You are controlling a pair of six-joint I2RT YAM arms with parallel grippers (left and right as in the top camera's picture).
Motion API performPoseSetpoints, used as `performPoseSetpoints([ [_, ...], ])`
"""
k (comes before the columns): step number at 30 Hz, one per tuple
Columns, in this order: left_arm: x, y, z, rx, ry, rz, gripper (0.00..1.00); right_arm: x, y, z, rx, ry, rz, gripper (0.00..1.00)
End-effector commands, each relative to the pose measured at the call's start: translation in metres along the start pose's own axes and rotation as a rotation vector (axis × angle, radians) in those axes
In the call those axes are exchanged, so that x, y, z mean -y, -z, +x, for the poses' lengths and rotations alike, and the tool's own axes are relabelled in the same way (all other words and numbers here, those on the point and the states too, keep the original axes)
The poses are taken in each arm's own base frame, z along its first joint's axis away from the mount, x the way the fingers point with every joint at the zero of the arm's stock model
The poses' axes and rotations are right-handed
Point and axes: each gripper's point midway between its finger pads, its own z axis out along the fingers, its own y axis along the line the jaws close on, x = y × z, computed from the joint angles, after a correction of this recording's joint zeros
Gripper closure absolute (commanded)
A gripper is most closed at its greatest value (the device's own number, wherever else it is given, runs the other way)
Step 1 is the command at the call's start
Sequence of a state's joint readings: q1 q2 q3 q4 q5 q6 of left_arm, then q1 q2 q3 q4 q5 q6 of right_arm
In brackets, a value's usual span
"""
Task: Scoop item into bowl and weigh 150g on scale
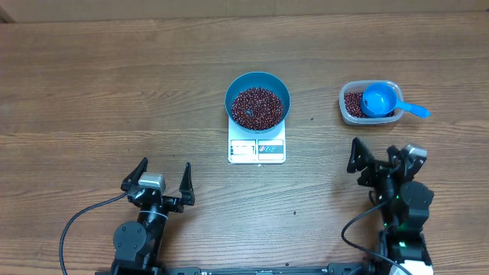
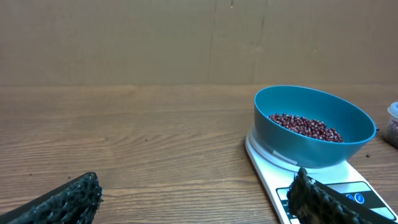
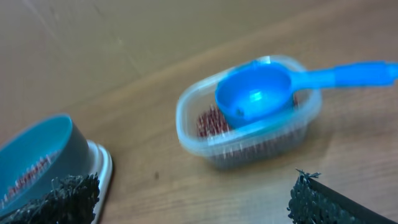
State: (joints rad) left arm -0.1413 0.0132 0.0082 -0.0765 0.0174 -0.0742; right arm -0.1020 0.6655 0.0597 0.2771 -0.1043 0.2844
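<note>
Beans (image 1: 257, 107): lay as a dark red-brown layer in the bowl, covering its floor but well below the rim.
Bowl (image 1: 235, 85): stood upright and toward the back of the scale, overhanging the platform at the back and sides but not the front.
Scale (image 1: 257, 150): sat mid-table with its button edge toward the arms; display (image 1: 243, 150) too small to read.
Scoop (image 1: 378, 100): rested cup-up in the tub, handle out over the far-right rim, apparently empty.
Tub (image 1: 343, 103): stood well apart to the right of the scale, with a small stock of beans showing beside the scoop.
Left gripper (image 1: 165, 165): spread wide, nothing between the fingers, near the front edge of the table (image 1: 114, 92), clear of the scale.
Right gripper (image 1: 374, 153): likewise spread and empty, just short of the tub, touching nothing.
Progress: scooping judged largely done, with the tool parked and both arms back.
Left to do: confirming the target weight, which could not be checked; possibly topping up or removing beans.
</note>
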Motion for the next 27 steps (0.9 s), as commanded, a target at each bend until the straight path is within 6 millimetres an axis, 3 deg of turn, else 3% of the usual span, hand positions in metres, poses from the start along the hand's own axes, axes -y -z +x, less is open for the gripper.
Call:
performPoseSetpoints([
  [1, -0.004, 0.0, 0.0, 0.004, -0.015, -0.016, 0.01, 0.0, 0.003, 0.012, -0.006, -0.006, -0.015, 0.0],
  [5, -0.004, 0.0, 0.0, 0.004, -0.014, -0.016, 0.01, 0.005, 0.007, 0.023, -0.044, -0.003, 0.007, 0.0],
  [14, -0.004, 0.0, 0.0, 0.004, -0.014, -0.016, 0.01, 0.003, 0.026, 0.018, -0.008, 0.005, 0.007, 0.0],
  [22, -0.004, 0.0, 0.0, 0.004, -0.015, -0.016, 0.0, -0.021, 0.05, -0.034, 0.244, 0.114, -0.085, 0.0],
  [27, -0.004, 0.0, 0.0, 0.004, -0.014, -0.016, 0.0, -0.021, 0.05, -0.034, 0.241, 0.112, -0.084, 0.0],
])
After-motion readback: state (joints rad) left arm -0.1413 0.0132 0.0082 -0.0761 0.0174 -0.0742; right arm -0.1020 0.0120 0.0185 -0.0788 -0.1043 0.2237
